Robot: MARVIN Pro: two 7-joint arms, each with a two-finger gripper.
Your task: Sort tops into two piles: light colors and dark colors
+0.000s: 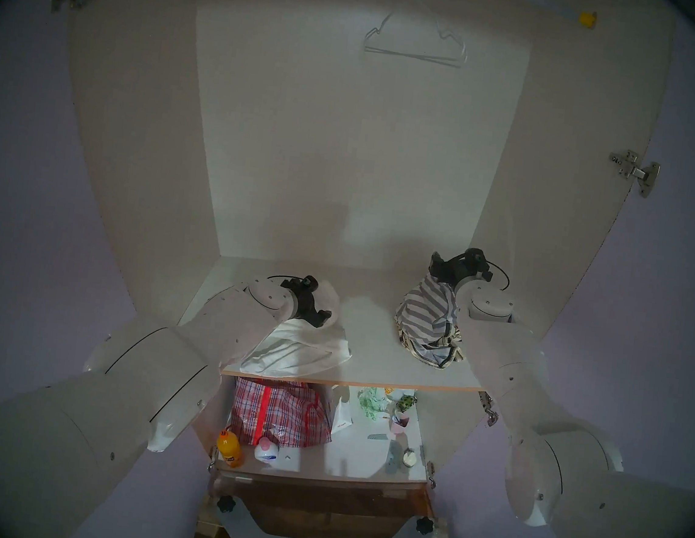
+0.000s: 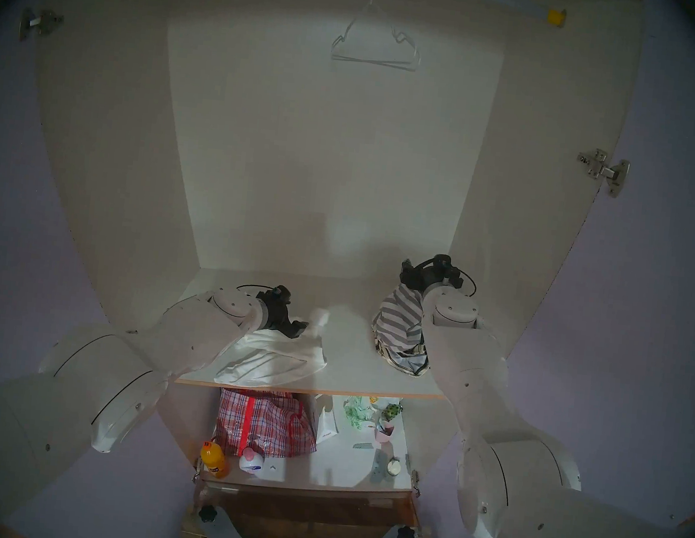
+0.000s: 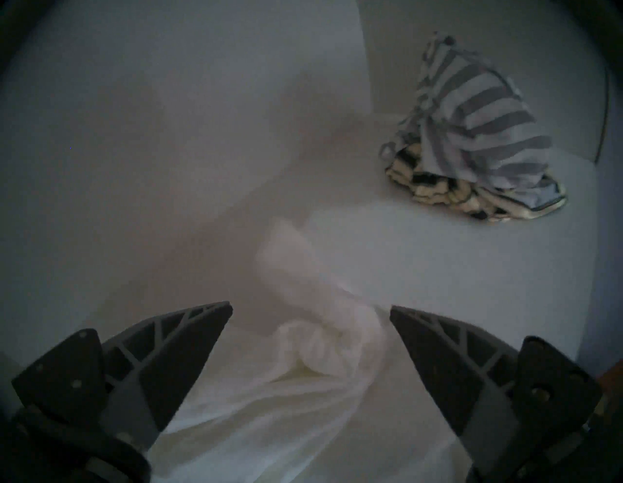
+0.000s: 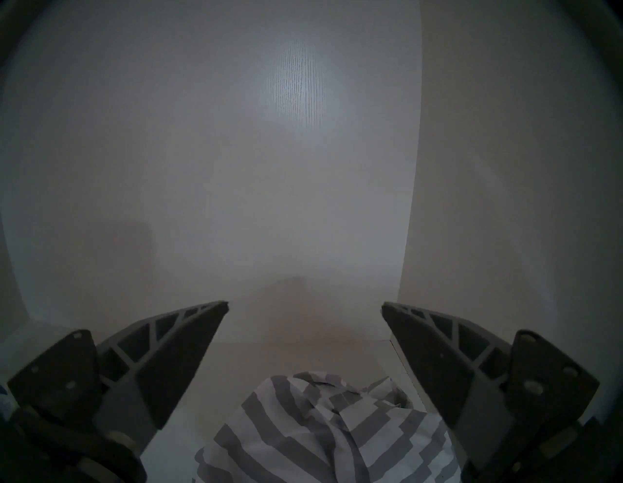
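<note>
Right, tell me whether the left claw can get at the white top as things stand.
Probably yes: the left claw is open right over the white top, with nothing between them.

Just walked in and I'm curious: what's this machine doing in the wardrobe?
It is sorting tops on a shelf. A white top lies in a heap on the left, and its left hand hangs open just above it. Two striped tops are heaped on the right, with the right hand open over them, holding nothing. Both piles look made.
</note>
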